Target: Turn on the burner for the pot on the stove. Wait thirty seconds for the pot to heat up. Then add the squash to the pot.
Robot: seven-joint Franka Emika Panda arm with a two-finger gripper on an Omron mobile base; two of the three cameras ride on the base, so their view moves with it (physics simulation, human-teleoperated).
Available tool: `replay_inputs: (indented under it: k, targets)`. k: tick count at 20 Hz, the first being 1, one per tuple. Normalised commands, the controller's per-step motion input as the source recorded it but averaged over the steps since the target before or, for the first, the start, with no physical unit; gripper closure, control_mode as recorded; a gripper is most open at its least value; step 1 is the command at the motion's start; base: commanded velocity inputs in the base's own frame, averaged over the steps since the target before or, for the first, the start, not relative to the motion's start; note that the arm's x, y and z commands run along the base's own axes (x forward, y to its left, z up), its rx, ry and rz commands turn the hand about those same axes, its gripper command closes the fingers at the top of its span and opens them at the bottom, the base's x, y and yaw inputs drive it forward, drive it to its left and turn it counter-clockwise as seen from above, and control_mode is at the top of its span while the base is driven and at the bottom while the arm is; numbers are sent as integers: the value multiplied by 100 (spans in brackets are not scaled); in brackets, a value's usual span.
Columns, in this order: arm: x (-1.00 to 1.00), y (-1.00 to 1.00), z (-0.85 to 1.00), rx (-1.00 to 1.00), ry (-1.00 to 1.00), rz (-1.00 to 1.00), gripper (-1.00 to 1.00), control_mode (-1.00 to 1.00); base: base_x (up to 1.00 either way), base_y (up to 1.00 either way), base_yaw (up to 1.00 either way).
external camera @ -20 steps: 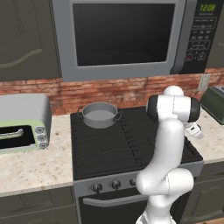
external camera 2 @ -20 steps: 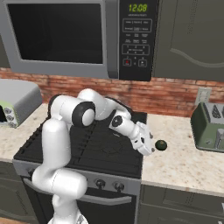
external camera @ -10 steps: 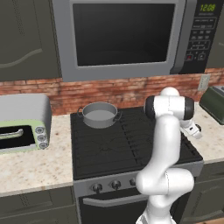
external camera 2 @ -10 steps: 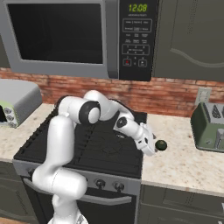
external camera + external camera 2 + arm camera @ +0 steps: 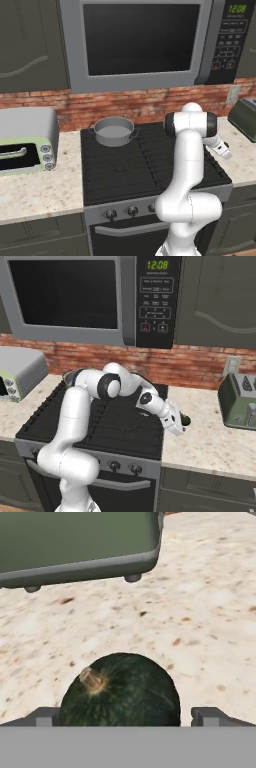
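Speckled desk (image 5: 215, 443) right of the stove (image 5: 150, 170) carried the squash (image 5: 120, 692), with the tool (image 5: 181, 425) spread on either side of it, not visibly pinching. Lifting and dropping it into the pot (image 5: 114, 131) apparently remained.

Arm (image 5: 186, 165): glossy white, rounded tubular links, smooth shells. Dark grey-black bands at joints, widest at elbow, black-ringed white end cap on elbow in right base view. Bulbous white base segment at 6 o'clock of left base view. Wrist link white with round dark disc on side. Gripper (image 5: 183, 425): white boxy hand, dark fingers. Fingertips (image 5: 47, 717): small, dark grey, blocky. Cables, screws, markings: none I can make out.
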Motion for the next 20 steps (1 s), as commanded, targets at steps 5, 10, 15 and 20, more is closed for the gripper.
replay_inputs:
  k: [5,10,15,20]
  targets:
    - [27,-15,-25,0,1,0,-100,-100,0,0,0]
    - [26,-18,-27,0,1,0,-100,-100,0,0,0]
    - [28,-13,-45,0,9,0,-100,-100,0,0,0]
    - [35,0,-70,2,20,0,100,-100,0,0,0]
